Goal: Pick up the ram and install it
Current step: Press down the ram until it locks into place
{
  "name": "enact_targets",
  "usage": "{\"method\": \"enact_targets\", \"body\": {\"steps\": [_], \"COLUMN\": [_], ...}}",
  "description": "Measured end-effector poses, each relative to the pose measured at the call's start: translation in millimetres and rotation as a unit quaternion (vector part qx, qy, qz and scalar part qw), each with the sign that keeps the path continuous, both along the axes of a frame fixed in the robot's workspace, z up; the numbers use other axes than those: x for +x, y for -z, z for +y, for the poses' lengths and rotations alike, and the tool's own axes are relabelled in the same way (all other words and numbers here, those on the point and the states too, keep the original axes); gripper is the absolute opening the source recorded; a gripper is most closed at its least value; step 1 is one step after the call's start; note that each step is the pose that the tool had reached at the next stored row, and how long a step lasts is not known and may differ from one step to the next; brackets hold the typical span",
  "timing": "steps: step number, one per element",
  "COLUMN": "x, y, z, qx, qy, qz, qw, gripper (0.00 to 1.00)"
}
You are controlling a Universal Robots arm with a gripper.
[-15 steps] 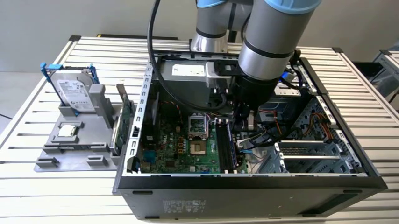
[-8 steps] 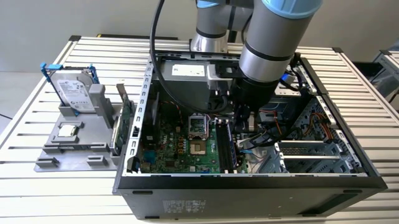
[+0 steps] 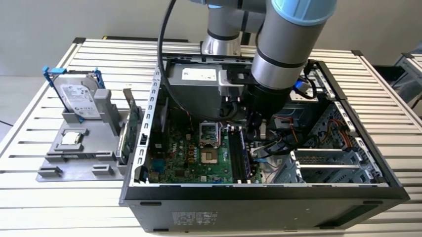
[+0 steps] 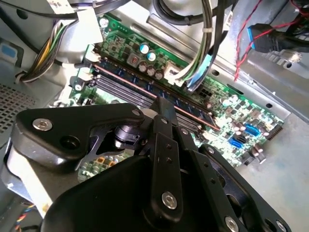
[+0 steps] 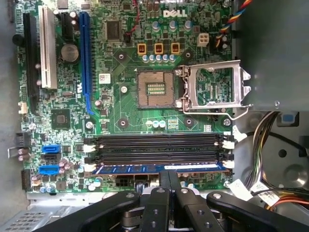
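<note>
Ram (image 5: 159, 168) sits edge-down in the memory slot nearest the claw (image 5: 169, 178) in the first wrist view, a blue-labelled stick running the full length of the slot between the white end latches (image 5: 228, 164). Three further slots (image 5: 157, 147) lie empty just beyond it, toward the processor socket (image 5: 157, 89). In the second wrist view the same stick (image 4: 190, 108) runs diagonally across the motherboard (image 4: 241, 113), with the claw's fingertips (image 4: 161, 112) closed together directly above its middle, at or just touching the top edge; whether they actually pinch the stick cannot be told. In the exterior view the arm (image 3: 280, 59) reaches down into the open computer case (image 3: 264, 192), its lower end at roughly 3 o'clock of the processor socket, over the slot bank (image 3: 240, 155). Outside the case, at 9 o'clock on the tabletop (image 3: 39, 197), a grey fixture (image 3: 76, 153) holds a hard drive with blue rails (image 3: 79, 96) upright and an expansion card (image 3: 134, 118) on edge.
</note>
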State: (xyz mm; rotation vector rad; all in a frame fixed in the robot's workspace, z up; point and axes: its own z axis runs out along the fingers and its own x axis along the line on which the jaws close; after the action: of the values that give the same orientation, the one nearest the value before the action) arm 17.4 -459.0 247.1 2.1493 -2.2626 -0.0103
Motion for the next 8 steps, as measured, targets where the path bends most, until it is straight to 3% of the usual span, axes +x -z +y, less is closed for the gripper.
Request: {"method": "enact_targets", "body": {"steps": [8], "x": [-0.1], "y": [6.5], "z": [0.7], "qx": [0.0], "qy": [0.0], "qz": [0.0], "qw": [1.0], "gripper": [0.0]}}
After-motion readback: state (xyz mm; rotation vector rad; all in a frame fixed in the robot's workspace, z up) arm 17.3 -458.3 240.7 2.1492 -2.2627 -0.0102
